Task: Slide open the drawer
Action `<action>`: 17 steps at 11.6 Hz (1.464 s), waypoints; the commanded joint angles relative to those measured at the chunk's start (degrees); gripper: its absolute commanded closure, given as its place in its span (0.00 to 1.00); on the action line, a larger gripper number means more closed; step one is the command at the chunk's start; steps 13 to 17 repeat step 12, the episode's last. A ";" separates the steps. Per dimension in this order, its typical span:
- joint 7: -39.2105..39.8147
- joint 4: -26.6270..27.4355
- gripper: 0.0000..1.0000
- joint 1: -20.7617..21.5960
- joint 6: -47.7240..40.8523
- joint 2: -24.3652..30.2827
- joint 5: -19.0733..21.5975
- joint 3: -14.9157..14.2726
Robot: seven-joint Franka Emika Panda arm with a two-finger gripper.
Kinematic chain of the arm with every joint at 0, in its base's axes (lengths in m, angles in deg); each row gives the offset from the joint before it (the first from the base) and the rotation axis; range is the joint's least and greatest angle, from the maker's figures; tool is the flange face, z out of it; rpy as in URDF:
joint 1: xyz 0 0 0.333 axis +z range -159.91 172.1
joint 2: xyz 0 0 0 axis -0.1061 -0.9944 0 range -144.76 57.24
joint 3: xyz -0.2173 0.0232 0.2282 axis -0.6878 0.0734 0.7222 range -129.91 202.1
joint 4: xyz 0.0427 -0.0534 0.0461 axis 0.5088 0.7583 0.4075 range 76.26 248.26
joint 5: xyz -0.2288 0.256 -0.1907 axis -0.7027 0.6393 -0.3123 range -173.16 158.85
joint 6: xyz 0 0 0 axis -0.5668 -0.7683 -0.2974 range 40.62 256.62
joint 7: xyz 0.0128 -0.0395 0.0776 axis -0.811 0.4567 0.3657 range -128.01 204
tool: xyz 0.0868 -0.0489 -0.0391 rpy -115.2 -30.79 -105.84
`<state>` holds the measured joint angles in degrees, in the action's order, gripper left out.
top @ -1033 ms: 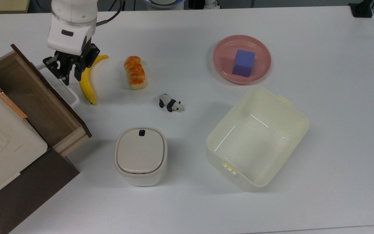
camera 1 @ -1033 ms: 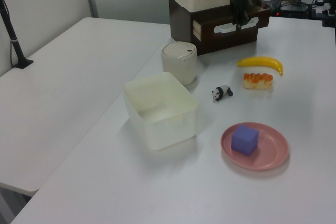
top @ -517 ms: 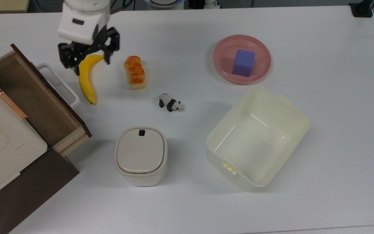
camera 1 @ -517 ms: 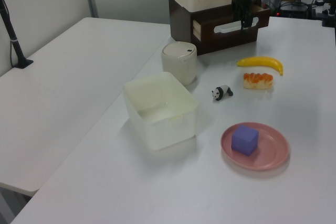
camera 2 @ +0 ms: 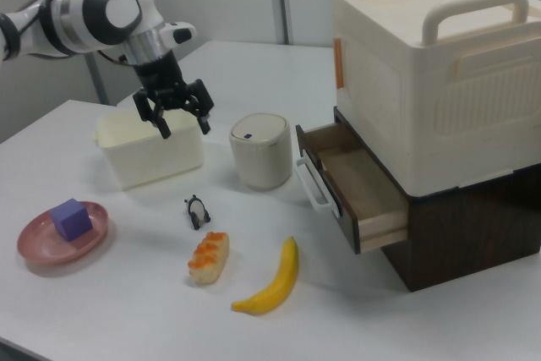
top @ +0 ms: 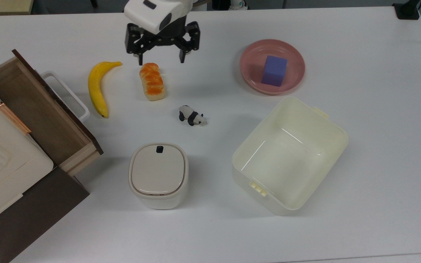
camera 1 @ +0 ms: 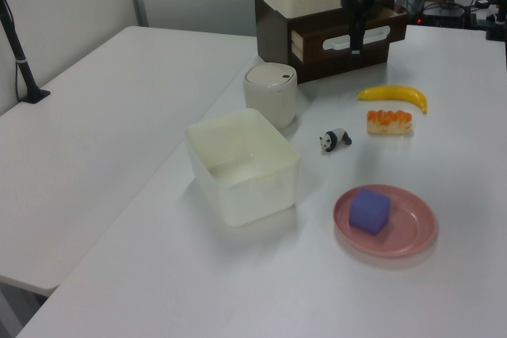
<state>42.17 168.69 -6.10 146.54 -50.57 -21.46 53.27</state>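
Now fingers (top: 140, 57) wide apart, empty, above bread (top: 152, 81).

White surface (top: 360, 54). Left of centre: banana (top: 98, 87), bread loaf (top: 152, 81) beside it, apart. Panda figurine (top: 192, 116) at centre. Pink plate (top: 253, 58) upper right holds purple block (top: 274, 70). Cream tub (top: 290, 155) lower right, apparently empty. Lidded bin (top: 158, 175) lower centre.

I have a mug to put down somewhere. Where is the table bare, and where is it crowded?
Bare: the stretch below the cream tub and lidded bin in the top view, and right of the pink plate. Crowded: between the open drawer, banana, bread and panda.
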 commanded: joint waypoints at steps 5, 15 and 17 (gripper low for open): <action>-7.95 0.25 0.00 7.72 -5.25 6.19 16.23 -11.55; -8.04 0.16 0.00 9.74 -9.39 6.89 15.88 -13.22; -8.04 0.16 0.00 9.74 -9.39 6.89 15.88 -13.22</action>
